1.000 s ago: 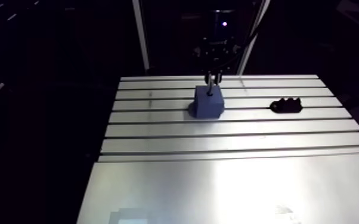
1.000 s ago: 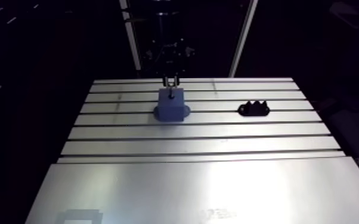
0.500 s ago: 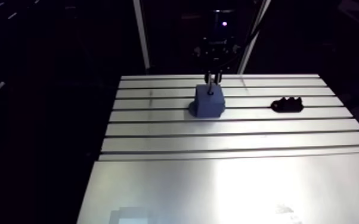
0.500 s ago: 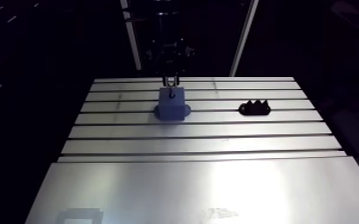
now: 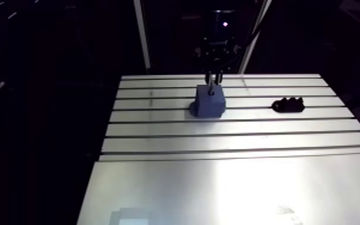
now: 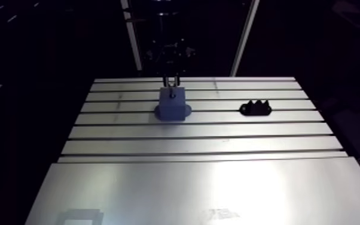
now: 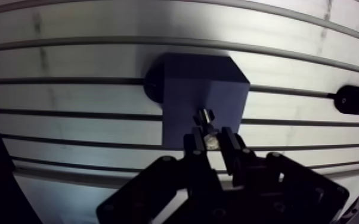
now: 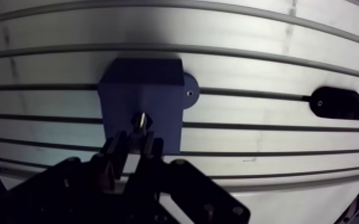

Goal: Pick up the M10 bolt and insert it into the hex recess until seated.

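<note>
**Asker:** One bolt, one socket. Where do they stand?

**Me:** My tool (image 7: 210,146) is closed on the M10 bolt (image 7: 206,128), a finger (image 7: 192,149) pressed to each side. The bolt hangs upright, and its lower end is at the mouth of the hex recess (image 8: 145,122) in the top of the blue block (image 7: 200,89). I cannot tell how deep it has gone, or whether it has entered at all.

**Asker:** So which step is this?

**Me:** I judge it to be the insertion. The pick-up is done and the seating is not yet. The next move calls for a straight push down along the bolt's own axis. It may need a small twist if the flats do not line up, and I should let go only once it bottoms out. A tilt could jam it against the rim.

**Asker:** And around the block?

**Me:** The block stands on the slotted aluminium counter (image 5: 230,143), close to the far edge and about midway between the side edges. Two rounded feet stick out at its base. A small black fixture (image 5: 287,105) lies well apart from it toward one side edge, in the same run of slots. The near half of the counter is a plain sheet with glare on it.
</note>
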